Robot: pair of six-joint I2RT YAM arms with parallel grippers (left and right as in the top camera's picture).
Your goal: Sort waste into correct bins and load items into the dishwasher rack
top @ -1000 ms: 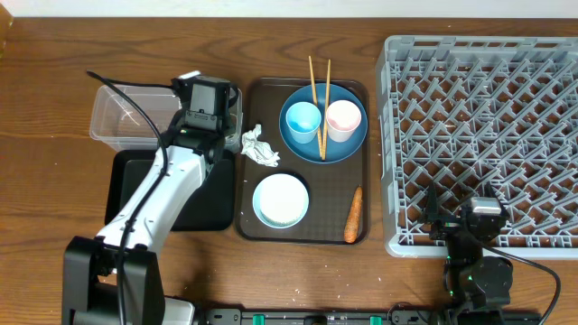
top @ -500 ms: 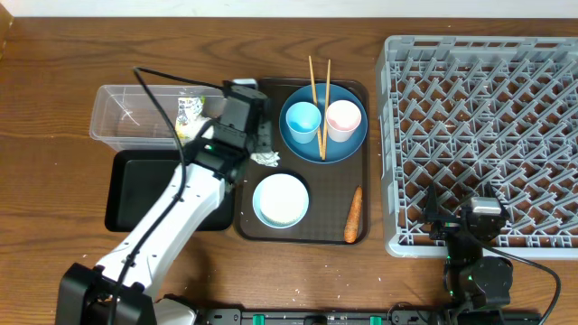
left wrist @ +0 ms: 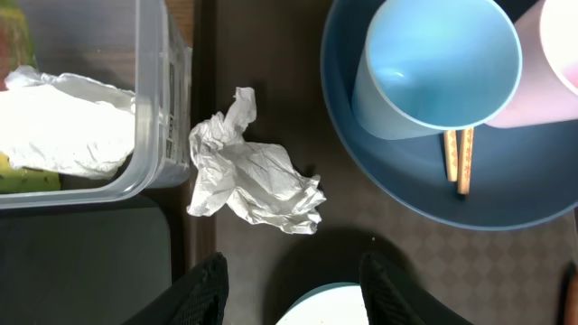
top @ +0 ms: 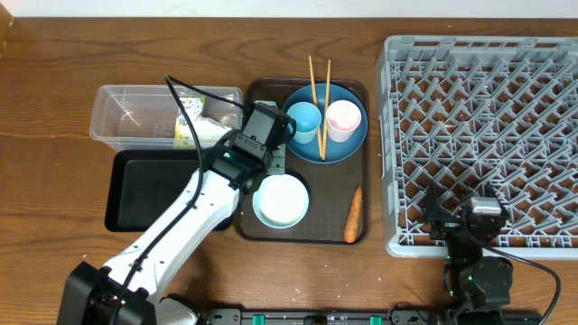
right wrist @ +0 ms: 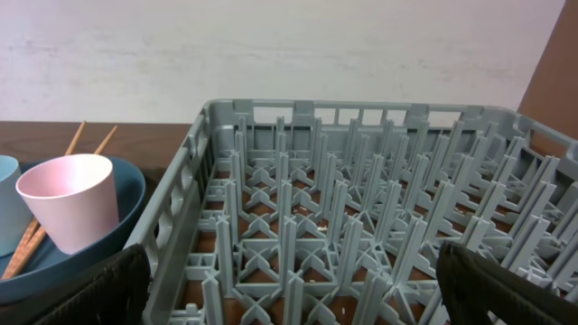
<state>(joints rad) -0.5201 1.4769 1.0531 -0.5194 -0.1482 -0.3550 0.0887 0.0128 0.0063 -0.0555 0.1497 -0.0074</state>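
Observation:
My left gripper (top: 271, 149) (left wrist: 293, 293) hangs open and empty over the left side of the brown serving tray. In the left wrist view a crumpled white tissue (left wrist: 253, 185) lies just ahead of the fingertips (left wrist: 209, 287); overhead, the arm hides it. The clear tub (top: 126, 117) holds a green-yellow wrapper (top: 185, 122) and another white tissue (left wrist: 72, 135). The blue plate (top: 350, 144) carries a light blue cup (top: 302, 119), a pink cup (top: 343, 119) and two chopsticks (top: 316, 81). A white-blue bowl (top: 281, 200) and a carrot (top: 353, 215) lie on the tray. My right gripper (top: 479, 221) (right wrist: 302, 298) stands open at the rack's (top: 488, 135) near edge.
The brown serving tray (top: 302, 233) lies between the bins and the rack. The black tray (top: 144, 194) sits in front of the clear tub, with my left arm crossing its right end. The rack (right wrist: 361, 208) fills the right side.
My left arm has swung right, from above the clear tub to over the brown tray's left side, uncovering the wrapper in the tub. The right arm has not moved.

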